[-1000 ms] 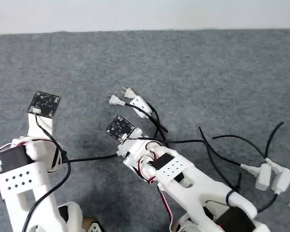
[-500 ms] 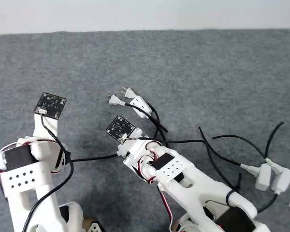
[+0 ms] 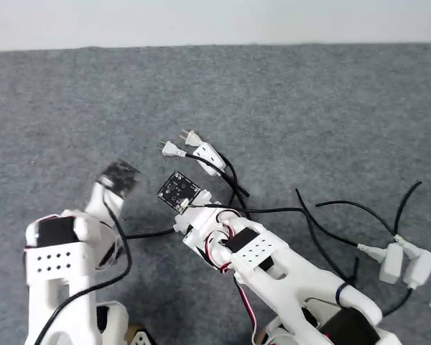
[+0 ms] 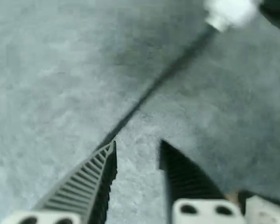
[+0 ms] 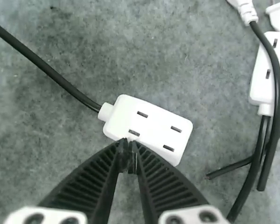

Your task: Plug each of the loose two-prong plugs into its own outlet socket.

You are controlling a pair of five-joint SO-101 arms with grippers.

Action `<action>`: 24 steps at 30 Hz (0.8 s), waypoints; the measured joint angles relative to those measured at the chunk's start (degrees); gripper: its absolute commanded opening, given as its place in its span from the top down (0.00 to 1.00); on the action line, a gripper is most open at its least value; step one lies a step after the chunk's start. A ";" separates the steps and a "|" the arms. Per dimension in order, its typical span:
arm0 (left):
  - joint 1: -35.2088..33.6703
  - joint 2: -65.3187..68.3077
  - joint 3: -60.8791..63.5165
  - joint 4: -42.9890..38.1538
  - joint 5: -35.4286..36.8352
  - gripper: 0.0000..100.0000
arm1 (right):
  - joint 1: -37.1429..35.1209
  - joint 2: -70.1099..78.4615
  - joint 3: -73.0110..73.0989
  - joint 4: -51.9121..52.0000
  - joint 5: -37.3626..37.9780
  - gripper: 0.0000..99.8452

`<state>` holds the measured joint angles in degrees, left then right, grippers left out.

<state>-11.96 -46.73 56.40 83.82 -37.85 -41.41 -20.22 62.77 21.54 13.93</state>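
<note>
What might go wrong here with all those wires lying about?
The right gripper meets only the edge of the white outlet socket, so it may slip or push it aside. The open left gripper has a black cable right by one finger and might snag it. The two loose plugs lie close, cords running together; lifting one could drag the other.

So the whole work surface is a grey felt-like mat (image 3: 309, 100), kinda fuzzy and mottled, running from side to side in the high view. Along the far side it ends in a straight line, and past that there's a plain off-white band (image 3: 215, 21). Can't tell if that's wall or bare tabletop. Up close in the right wrist view the nap looks blotchy, with darker smudges (image 5: 60, 28) here and there. Light is soft and pretty even, and the shadows are faint with blurry edges.
</note>
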 measured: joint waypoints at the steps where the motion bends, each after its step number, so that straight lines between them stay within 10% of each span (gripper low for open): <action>1: 0.53 0.00 0.18 -0.70 -1.76 0.79 | 0.00 0.00 0.00 0.00 0.00 0.99; 24: 1.41 0.00 -0.62 -1.41 -12.92 0.82 | 0.00 0.00 0.00 0.00 2.11 0.99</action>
<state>-10.55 -46.73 55.78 82.42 -50.77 -41.41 -20.22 62.77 21.54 16.04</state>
